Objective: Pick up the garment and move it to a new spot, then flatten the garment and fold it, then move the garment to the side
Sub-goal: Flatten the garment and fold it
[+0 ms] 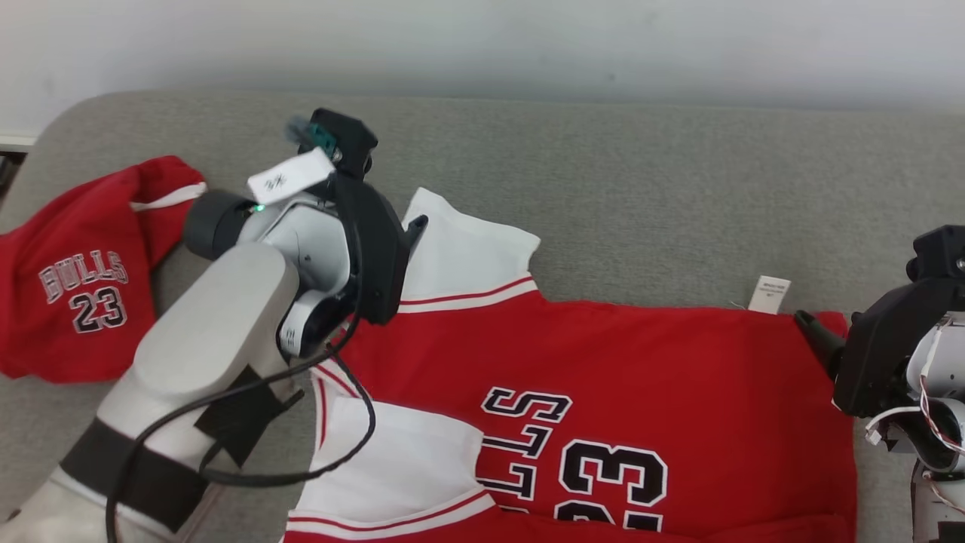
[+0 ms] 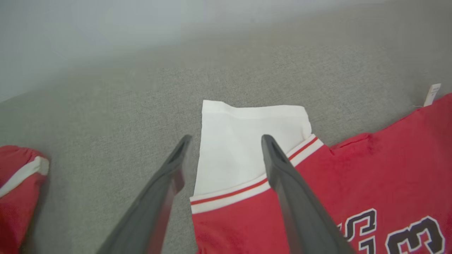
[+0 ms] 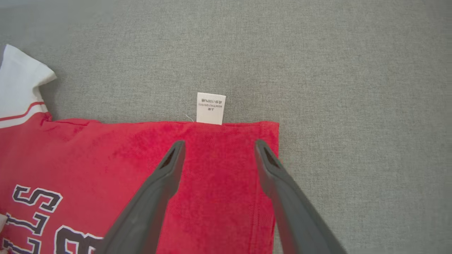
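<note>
A grey woven upholstery surface (image 1: 641, 188) runs from the near edge of the head view up to a pale wall (image 1: 528, 45) at 12 o'clock. Nearest, toward 5 o'clock, the red BULLS 23 jersey (image 1: 641, 354) lies flat with the print facing up. Farther, at 9 o'clock, red shorts (image 1: 68, 279) with the same print lie crumpled, well apart from it.

The left wrist view shows what the arm covers in the head view. The left gripper (image 2: 226, 139) is spread wide over the far white sleeve (image 2: 229, 165), one finger above the sleeve and the other above bare upholstery beside its edge. It holds nothing.

The right wrist view shows the right gripper (image 3: 219, 144) also spread, over the jersey's far hem corner. Just beyond, at 12 o'clock, is the care label (image 3: 210, 108), its print too small to read. The fingers do not touch the cloth.
</note>
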